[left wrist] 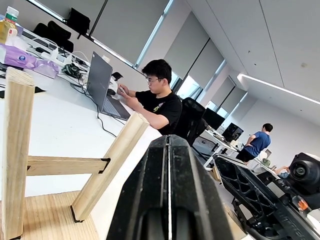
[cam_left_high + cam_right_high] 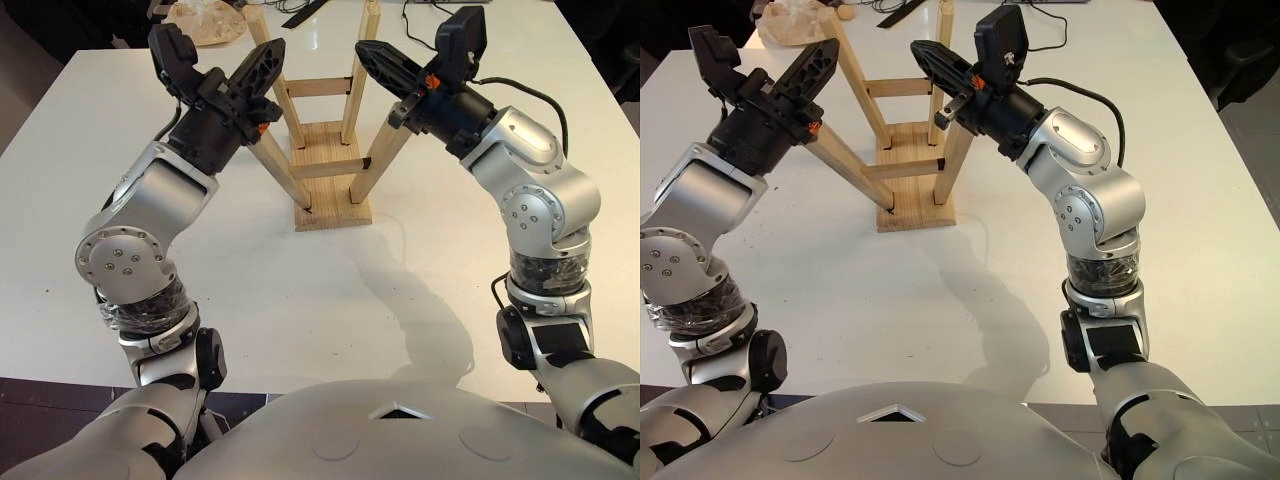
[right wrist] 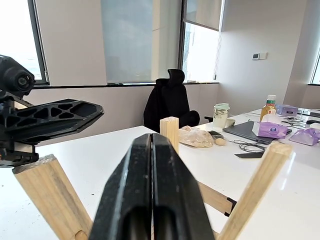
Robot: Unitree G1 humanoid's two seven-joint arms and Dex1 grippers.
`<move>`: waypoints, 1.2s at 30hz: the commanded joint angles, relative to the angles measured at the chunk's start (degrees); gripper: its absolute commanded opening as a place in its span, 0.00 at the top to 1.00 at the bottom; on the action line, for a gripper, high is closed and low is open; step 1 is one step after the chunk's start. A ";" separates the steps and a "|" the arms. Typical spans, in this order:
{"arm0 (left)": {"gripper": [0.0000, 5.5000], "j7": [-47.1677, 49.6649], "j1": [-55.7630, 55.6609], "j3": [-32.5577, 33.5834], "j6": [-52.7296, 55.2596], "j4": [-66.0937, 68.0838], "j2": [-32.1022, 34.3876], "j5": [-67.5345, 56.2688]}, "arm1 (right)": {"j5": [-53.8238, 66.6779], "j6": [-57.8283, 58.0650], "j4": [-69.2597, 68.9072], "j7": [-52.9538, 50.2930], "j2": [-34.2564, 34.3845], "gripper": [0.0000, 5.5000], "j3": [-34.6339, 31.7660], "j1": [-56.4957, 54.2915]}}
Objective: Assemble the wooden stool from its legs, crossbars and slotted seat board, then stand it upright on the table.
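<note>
The wooden stool (image 2: 330, 205) lies upside down on the white table (image 2: 300, 310), seat board flat and its legs splayed upward, joined by crossbars (image 2: 318, 88). My left gripper (image 2: 268, 55) is shut with nothing in it, hovering just above the top of the near-left leg (image 2: 285, 170). My right gripper (image 2: 368, 55) is shut and empty too, beside the far-right leg (image 2: 357, 95) and above the near-right leg (image 2: 372, 175). The two gripper tips point toward each other over the stool. In the left wrist view the shut fingers (image 1: 150, 200) sit near a leg (image 1: 107, 167).
A clear bag of bread (image 2: 205, 20), a dark flat tool (image 2: 303, 10) and black cables (image 2: 425, 25) lie along the table's far edge. Bare tabletop stretches between the stool and the near edge.
</note>
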 commanded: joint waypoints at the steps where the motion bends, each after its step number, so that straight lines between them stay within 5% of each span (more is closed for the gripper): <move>1: 0.99 0.81 2.51 -3.43 1.75 4.81 0.67 3.07 | 0.82 4.43 3.05 0.30 0.76 1.00 1.79 2.52; 7: 0.99 1.10 -5.87 9.65 -9.27 3.03 4.12 -8.77 | 10.89 2.24 6.36 -2.50 0.52 1.00 -14.32 -6.55; 10: 0.99 -2.68 -5.21 14.18 -9.48 6.78 8.73 -13.31 | 4.18 -2.49 15.60 1.07 -4.92 1.00 -13.58 -7.21; 15: 0.99 -23.79 15.06 8.37 -8.83 20.54 18.18 6.77 | -18.42 -19.06 34.88 9.57 -11.68 1.00 4.80 -0.51; 23: 0.99 -43.95 31.71 -1.39 -11.99 17.26 22.70 23.10 | -18.60 -24.91 36.33 13.13 -6.52 1.00 4.48 0.94; 30: 0.99 -47.43 32.21 -18.80 -12.45 14.60 18.65 34.11 | -17.02 -26.58 34.85 27.42 -4.25 1.00 9.24 -0.83; 36: 0.99 -43.96 27.77 -21.99 -15.72 22.32 14.77 42.71 | -16.37 -25.35 30.55 34.60 -4.91 1.00 11.47 3.23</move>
